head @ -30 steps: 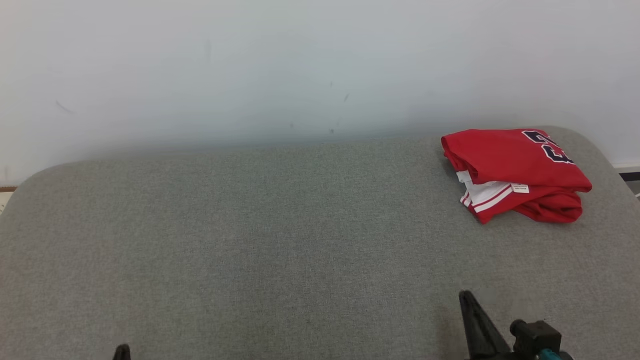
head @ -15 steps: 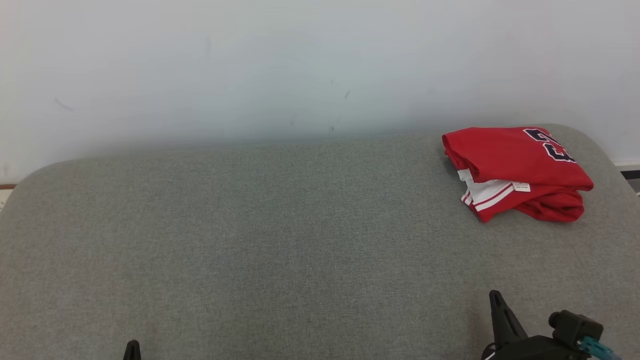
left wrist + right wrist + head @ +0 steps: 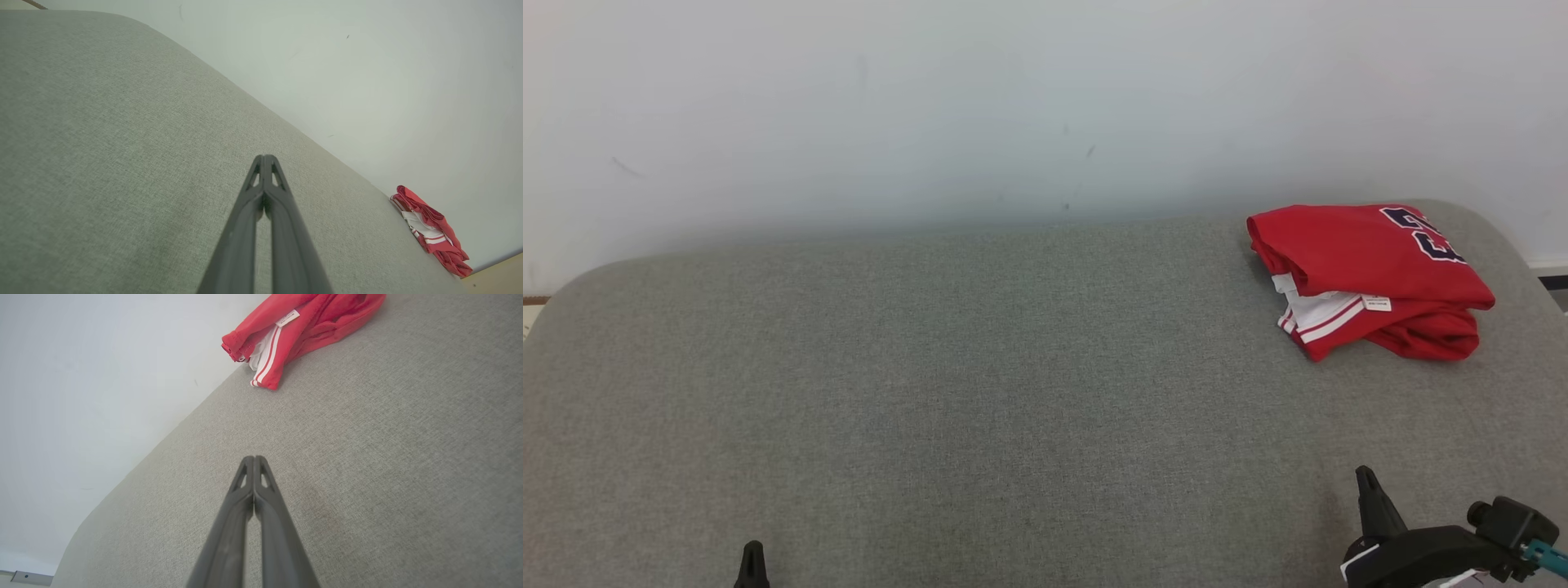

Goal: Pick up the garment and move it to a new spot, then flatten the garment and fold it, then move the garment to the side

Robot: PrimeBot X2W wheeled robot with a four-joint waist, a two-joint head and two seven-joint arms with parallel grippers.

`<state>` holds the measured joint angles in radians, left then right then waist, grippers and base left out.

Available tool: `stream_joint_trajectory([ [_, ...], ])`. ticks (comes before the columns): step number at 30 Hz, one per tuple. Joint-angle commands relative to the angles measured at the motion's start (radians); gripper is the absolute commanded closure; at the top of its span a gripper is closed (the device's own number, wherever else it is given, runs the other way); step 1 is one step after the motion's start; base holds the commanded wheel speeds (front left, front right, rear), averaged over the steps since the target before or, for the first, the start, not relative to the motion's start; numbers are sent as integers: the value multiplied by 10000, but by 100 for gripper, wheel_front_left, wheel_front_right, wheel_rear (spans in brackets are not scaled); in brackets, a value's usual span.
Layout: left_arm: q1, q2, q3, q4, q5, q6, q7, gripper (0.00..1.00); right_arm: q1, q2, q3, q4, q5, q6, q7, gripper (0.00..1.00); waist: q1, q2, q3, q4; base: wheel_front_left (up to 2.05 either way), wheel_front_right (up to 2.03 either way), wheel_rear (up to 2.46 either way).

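**Tool state**
- My left tool (image 3: 752, 565) has its fingers pressed together, tips meeting, with nothing between them. It sits low at the near left, over bare desk (image 3: 1013, 384).
- My right tool (image 3: 1369, 488) is also pressed together and empty. It sits at the near right, over bare desk.
- Both wrist views confirm this: the tips of each tool (image 3: 264, 157) (image 3: 254, 458) meet, and no cloth is caught in them.

**Garment position**
- The garment (image 3: 1364, 257) lies at the far right corner of the desk, close to the wall (image 3: 1013, 106).
- It is well apart from both tools. My right tool is the nearer one.
- It rests as a compact red stack, with dark lettering on the top layer and white striped trim and a small label (image 3: 1376, 304) at the near edge.

**Task progress (judgement)**
- The garment is folded and lies off to one side, so pick-up, flattening, folding and the move aside all appear done.
- The fold is loose, because the lower layer bulges out at the near right edge.
- No step appears to be left. If a neater stack is required, the bulging layer needs tucking.
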<state>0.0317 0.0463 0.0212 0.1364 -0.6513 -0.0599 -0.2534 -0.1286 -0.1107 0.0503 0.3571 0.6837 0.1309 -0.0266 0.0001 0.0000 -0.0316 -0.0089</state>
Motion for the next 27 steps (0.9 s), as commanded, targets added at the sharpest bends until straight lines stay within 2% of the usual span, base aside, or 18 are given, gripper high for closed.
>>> stream_joint_trajectory([
  [1,-274,55,-78,-40,-450,-42,-49,100,-313,-91,-182,-72,406,-1,149,100,0,0,7,2,0,0,0],
  [27,-818,58,-837,401,-3946,-291,-69,100,-889,-116,-1656,363,3576,0,1802,100,-1,0,125,29,0,0,0],
])
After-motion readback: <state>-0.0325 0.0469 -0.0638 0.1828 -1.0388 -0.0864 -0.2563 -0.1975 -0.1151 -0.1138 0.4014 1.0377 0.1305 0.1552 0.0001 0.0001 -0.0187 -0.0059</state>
